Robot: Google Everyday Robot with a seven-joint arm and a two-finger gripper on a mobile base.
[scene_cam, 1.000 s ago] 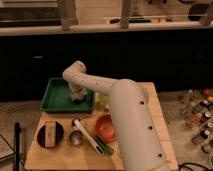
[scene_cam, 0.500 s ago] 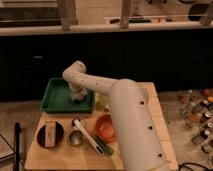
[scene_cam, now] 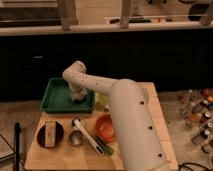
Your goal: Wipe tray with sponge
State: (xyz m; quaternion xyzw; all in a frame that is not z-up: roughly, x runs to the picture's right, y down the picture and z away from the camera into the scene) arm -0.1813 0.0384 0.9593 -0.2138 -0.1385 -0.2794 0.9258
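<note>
- Nothing seems to have changed in the last second: the white arm (scene_cam: 125,115) is bent in the same way over the table, and its gripper (scene_cam: 76,95) is in the same place, low inside the tray (scene_cam: 52,100), near the right side of it.
- Such stillness means, I think, that the wiping is either paused or done with very small strokes. I cannot judge from here how much of the tray is already wiped.
- Gripper state: I cannot tell. The wrist hides the end of the arm, and a sponge is not visible to me, so I cannot say if something is held there.
- Tray position: it is the green shallow one, at the back left of the wooden table (scene_cam: 35,155), close to the dark counter front. Its floor on the left side looks bare.
- Orange bowl (scene_cam: 105,127) stands in front of the tray, partly behind the arm. What is inside I cannot see well.
- Dark round bowl (scene_cam: 50,135) is at the front left, with a pale brown block lying in it.
- Small metal cup (scene_cam: 75,138) stands between the two bowls, and it seems to hold nothing.
- Long utensil with white handle and dark end (scene_cam: 90,141) lies on the wood, just beside the orange bowl.
- Small bottles (scene_cam: 197,112) stand on the floor at the right, well apart from the table.
</note>
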